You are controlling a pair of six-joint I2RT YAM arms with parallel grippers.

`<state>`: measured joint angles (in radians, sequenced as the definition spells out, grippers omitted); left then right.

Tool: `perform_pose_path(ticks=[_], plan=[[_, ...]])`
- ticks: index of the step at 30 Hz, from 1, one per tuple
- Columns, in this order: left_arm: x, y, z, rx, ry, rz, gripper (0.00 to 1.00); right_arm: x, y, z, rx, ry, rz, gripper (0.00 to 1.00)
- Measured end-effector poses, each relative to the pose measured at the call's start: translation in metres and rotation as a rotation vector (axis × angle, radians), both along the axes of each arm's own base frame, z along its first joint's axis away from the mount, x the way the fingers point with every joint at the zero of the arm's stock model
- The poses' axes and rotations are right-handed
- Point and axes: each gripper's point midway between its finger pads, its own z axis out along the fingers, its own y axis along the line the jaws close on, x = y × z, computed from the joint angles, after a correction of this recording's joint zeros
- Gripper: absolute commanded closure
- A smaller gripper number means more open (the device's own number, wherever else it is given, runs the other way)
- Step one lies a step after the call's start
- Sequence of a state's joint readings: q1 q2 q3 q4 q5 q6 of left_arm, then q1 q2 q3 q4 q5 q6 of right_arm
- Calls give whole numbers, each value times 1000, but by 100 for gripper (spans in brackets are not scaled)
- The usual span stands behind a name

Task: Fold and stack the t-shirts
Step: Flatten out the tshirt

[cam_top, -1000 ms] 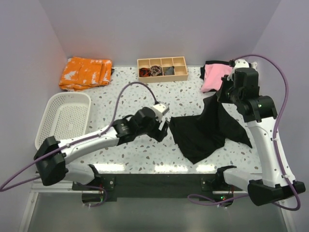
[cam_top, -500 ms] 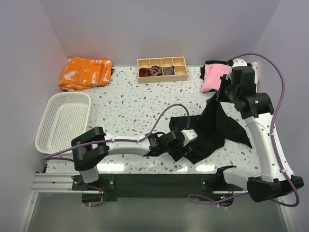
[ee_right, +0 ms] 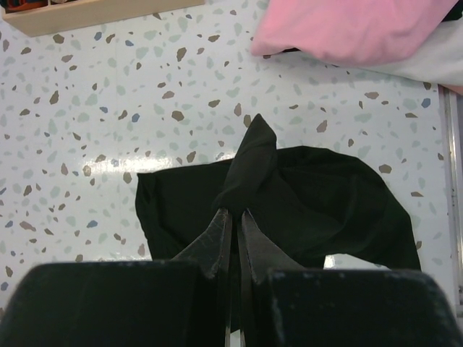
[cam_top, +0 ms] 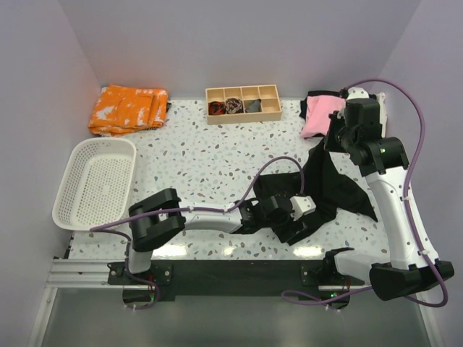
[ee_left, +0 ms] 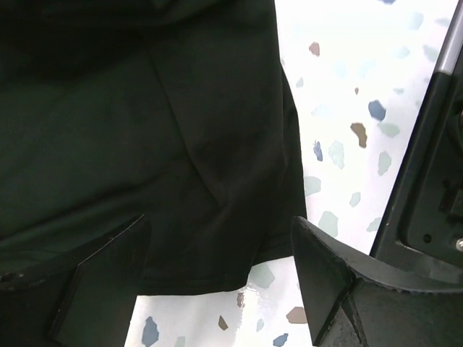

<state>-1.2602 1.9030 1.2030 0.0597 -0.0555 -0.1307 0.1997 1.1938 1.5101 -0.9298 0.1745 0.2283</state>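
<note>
On table, crumpled black t-shirt (cam_top: 329, 191)

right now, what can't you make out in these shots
The black t-shirt: collar, sleeves and label lost in dark folds in every view; the left wrist view cuts it off at top and left.
The left gripper: in the top view its own wrist hides the fingertips.
Pile under the pink t-shirt: the right arm covers part in the top view; count unclear.
The wooden tray: contents too small, top view.
</note>
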Motion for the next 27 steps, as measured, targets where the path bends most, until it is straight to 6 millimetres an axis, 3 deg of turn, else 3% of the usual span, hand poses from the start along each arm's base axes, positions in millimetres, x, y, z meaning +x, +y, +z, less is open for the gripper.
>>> perform_pose_path(ticks=[5, 8, 9, 11, 12, 15, 23, 25, 27], plan=[[-8, 0, -21, 37, 26, -32, 17, 0, -2, 0, -7, -1, -10, 100], [-11, -3, -27, 46, 38, -52, 29, 0, -3, 0, -10, -2, -14, 100], [-11, -3, -29, 47, 41, -55, 47, 0, -3, 0, -10, -2, -14, 100], [-12, -5, -30, 46, 46, -61, 64, 0, -3, 0, -11, -2, -15, 100], [-13, -6, -31, 46, 49, -63, 81, 0, -3, 0, -11, -2, -15, 100], [-13, -7, -30, 45, 49, -71, 100, 0, -3, 0, -11, -2, -16, 100], [-4, 0, -25, 72, 12, -28, 100, 0, -3, 0, -9, -2, -18, 100], [0, 10, -15, 95, -7, -2, 100, 0, -3, 0, -9, -2, -18, 100], [8, 23, 10, 100, -40, 32, 100, 0, -3, 0, -9, -2, -18, 100]])
